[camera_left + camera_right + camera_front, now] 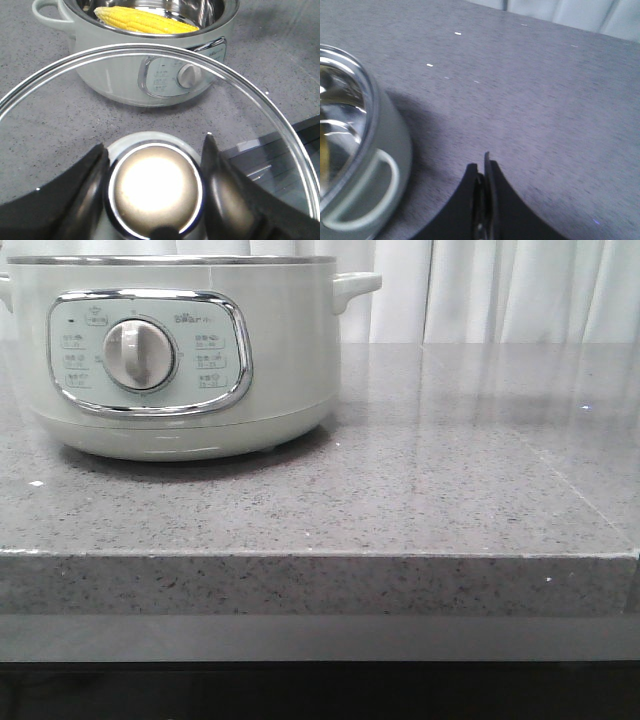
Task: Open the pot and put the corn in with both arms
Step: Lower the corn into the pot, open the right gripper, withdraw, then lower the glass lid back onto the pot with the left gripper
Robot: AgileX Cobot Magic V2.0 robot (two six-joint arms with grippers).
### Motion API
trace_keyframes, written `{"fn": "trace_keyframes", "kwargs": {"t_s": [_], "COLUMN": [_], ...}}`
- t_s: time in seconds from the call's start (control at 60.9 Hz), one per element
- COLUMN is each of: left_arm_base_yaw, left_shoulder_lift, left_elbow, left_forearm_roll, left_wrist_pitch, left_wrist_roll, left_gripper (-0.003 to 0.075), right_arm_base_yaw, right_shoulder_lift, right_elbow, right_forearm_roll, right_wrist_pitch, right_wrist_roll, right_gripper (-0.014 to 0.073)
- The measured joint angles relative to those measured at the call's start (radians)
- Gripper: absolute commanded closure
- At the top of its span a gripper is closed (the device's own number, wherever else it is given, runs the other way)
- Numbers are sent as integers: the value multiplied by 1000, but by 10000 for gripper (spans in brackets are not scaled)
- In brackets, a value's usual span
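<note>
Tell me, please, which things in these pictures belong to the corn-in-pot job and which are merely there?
Job: pot, corn lying inside it, glass lid held by the left gripper, right gripper shut and empty.
Merely there: grey countertop, white curtain.

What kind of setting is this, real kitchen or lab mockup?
Probably a staged kitchen-style bench: a grey speckled stone countertop backed by plain white curtains, bearing only an electric pot. No sink, stove or cabinets are in view.

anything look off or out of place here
Nothing stands out. The corn lies inside the open pot, the left gripper holds the glass lid by its knob, and no spill or damage shows.
</note>
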Motion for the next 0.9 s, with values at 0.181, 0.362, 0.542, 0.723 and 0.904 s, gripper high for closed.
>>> {"fn": "trace_keyframes", "kwargs": {"t_s": [0.181,0.362,0.542,0.723,0.904], "left_arm_base_yaw": [0,0,0,0,0], "left_shoulder_lift": [0,0,0,0,0], "left_elbow": [0,0,0,0,0], "left_forearm_roll": [0,0,0,0,0], "left_wrist_pitch": [0,0,0,-6,-27], "left_wrist_roll": [0,0,0,0,0], "left_gripper": [457,457,457,457,458], "right_arm_base_yaw": [-30,-31,-31,-31,-31], "right_shoulder_lift": [-200,-422,-637,-849,-1081], "right_elbow": [219,467,698,899,1066], "right_forearm_roll": [-2,-2,-2,-2,0], "right_wrist_pitch": [-101,-215,-294,-326,-328], "right_wrist_roll": [-14,-16,-17,-17,-17], "right_gripper": [666,666,666,666,666]}}
